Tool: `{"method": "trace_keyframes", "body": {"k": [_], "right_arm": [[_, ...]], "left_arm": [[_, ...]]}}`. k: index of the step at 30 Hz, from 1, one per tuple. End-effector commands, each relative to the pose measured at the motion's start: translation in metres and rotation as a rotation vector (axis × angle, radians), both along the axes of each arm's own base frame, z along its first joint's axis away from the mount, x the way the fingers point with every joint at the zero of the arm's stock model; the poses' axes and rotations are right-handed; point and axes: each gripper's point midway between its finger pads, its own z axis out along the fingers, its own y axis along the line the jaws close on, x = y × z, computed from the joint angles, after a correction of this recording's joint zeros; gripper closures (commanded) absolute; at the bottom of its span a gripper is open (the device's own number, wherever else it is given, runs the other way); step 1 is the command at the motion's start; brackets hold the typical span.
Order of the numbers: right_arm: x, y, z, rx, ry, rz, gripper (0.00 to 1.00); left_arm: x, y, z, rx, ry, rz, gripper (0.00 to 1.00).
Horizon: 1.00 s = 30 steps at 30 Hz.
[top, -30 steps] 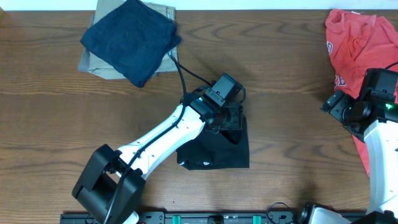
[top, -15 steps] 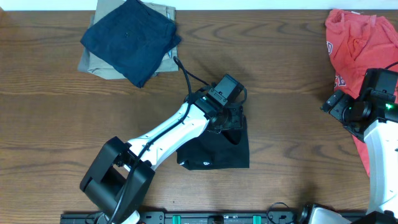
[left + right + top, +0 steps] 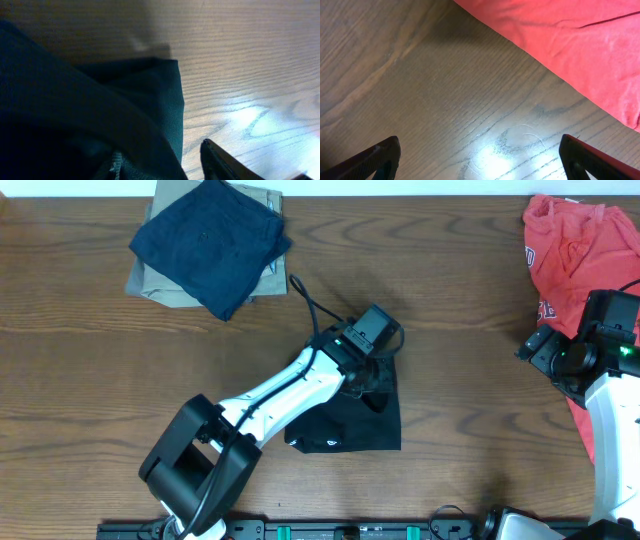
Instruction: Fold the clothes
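Observation:
The clothes, a black T-shirt (image 3: 345, 425), lie folded into a small rectangle in the middle of the table. My left gripper (image 3: 378, 376) is coming down over the shirt's far right corner. In the left wrist view the dark fabric (image 3: 100, 115) bunches up between the jaws and hides one finger. The other finger (image 3: 216, 160) stands to the right, and a strip of bare wood shows between it and the cloth. At the right edge of the table my right gripper (image 3: 480, 150) hangs wide open over bare wood with nothing in it.
A navy folded garment (image 3: 210, 240) lies on a khaki folded one (image 3: 150, 285) at the back left. A crumpled red shirt (image 3: 570, 240) sits at the back right, just beyond my right gripper (image 3: 538, 345); its edge (image 3: 560, 35) shows in the right wrist view.
My left arm has swung slightly to the right along the shirt's far edge and its jaws have narrowed on the fabric. The right arm has not moved.

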Motion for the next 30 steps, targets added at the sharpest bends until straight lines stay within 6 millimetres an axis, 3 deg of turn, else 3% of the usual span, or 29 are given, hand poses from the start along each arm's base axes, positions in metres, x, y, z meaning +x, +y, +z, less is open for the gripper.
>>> {"method": "trace_keyframes", "body": {"k": [1,5,7,12,24,30], "right_arm": [[0.000,-0.002,0.004,-0.006,-0.012,0.001,0.01],[0.000,-0.002,0.004,-0.006,-0.012,0.001,0.01],[0.000,-0.002,0.004,-0.006,-0.012,0.001,0.01],[0.000,-0.002,0.004,-0.006,-0.012,0.001,0.01],[0.000,-0.002,0.004,-0.006,-0.012,0.001,0.01],[0.000,-0.002,0.004,-0.006,-0.012,0.001,0.01]], "left_arm": [[0.002,-0.004,0.001,0.002,-0.011,-0.005,0.59],[0.002,-0.004,0.001,0.002,-0.011,-0.004,0.77],[0.001,-0.003,0.001,0.003,-0.008,-0.005,0.94],[-0.003,-0.003,0.008,0.001,-0.013,-0.022,0.94],[-0.027,0.019,0.051,0.017,0.006,-0.042,0.94],[-0.039,0.010,0.064,-0.058,0.038,-0.093,0.94]]}}
